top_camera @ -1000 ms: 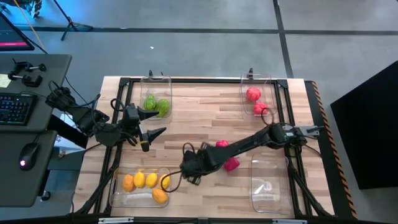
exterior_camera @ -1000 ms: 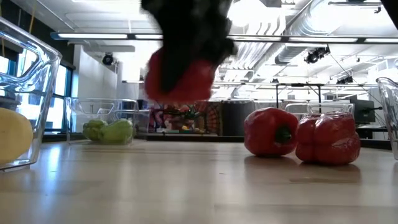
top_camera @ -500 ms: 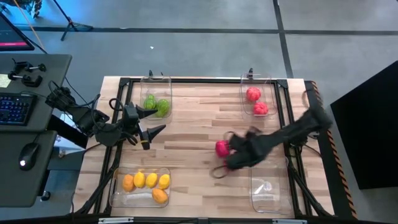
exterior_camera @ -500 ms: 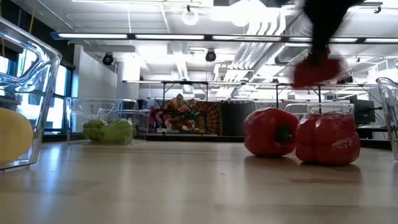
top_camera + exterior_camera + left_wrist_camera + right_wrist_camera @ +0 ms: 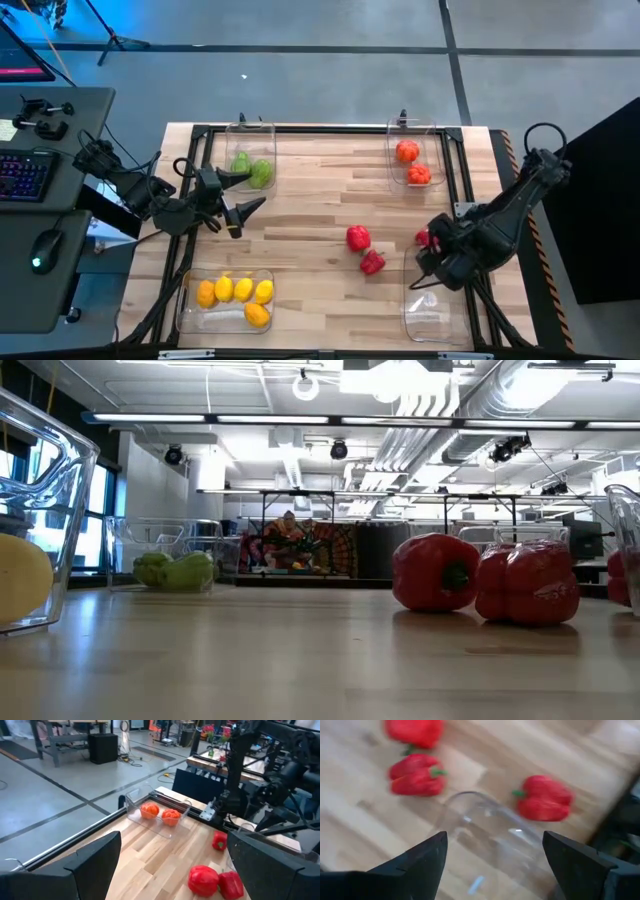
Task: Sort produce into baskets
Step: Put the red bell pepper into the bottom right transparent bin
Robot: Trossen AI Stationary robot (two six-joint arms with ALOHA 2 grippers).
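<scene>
While open and empty, right gripper [image 5: 440, 268] overhangs basket [image 5: 434, 318].

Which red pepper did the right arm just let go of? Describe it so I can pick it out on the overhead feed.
Start at the empty clear bin at the table's near right corner, under the open right gripper. The dropped pepper lies on the wood just outside that bin's far left corner. Unlike the two red peppers together toward mid-table, it lies alone beside the bin.
</scene>
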